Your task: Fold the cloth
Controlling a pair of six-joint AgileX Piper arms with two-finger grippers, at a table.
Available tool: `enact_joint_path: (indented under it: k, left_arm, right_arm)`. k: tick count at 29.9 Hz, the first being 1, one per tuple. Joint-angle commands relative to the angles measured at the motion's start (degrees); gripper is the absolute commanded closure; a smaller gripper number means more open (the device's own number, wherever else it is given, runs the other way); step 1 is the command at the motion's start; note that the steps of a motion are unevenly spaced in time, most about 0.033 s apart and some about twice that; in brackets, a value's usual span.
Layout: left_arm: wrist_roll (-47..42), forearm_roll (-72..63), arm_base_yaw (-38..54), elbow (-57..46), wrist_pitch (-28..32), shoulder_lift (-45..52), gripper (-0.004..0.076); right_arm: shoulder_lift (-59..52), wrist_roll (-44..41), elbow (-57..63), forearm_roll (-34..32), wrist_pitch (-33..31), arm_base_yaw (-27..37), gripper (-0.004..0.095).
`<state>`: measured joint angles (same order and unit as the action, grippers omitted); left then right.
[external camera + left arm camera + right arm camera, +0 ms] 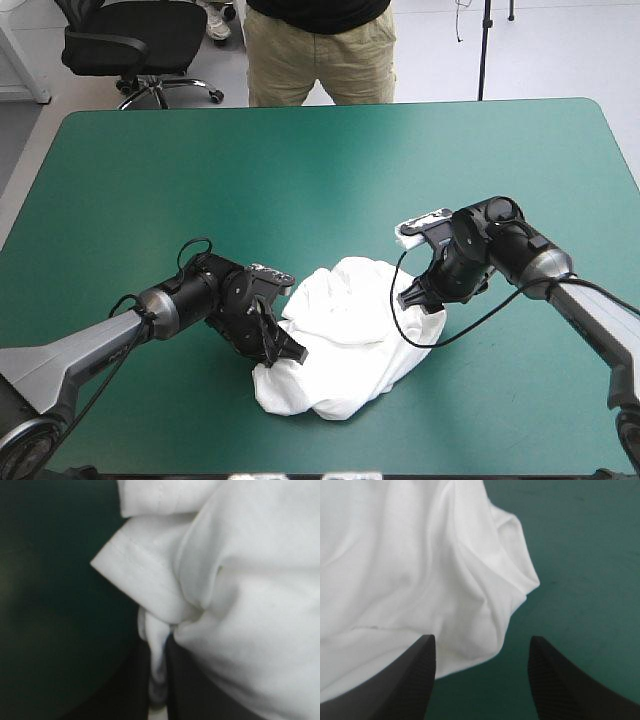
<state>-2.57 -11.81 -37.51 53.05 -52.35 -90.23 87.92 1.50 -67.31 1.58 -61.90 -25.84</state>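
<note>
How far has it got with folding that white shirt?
Barely started. Nothing is folded: the white short-sleeved T-shirt lies as a crumpled heap on the teal-green table cover. In hand: the left gripper is shut on a fold of cloth; the right gripper stands open at the heap's edge. Spreading flat and every fold remain.

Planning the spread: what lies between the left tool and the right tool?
Only the crumpled T-shirt, reaching from left tool to right tool, in the high view.
</note>
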Motion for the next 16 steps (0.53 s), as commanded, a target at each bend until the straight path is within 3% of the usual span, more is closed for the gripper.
enact_joint_path:
  k: [1,16]
  left_arm:
    - [-0.09,-0.01,-0.26,-0.35,1.9,-0.62,0.0741]
    - [-0.09,-0.01,-0.26,-0.35,1.9,-0.62,0.0741]
  right_arm:
    - [0.1,-0.47,-1.29,-0.59,3.84,-0.05,0.0408]
    - [11.16,-1.5,-1.29,-1.58,4.98,-0.05,0.0443]
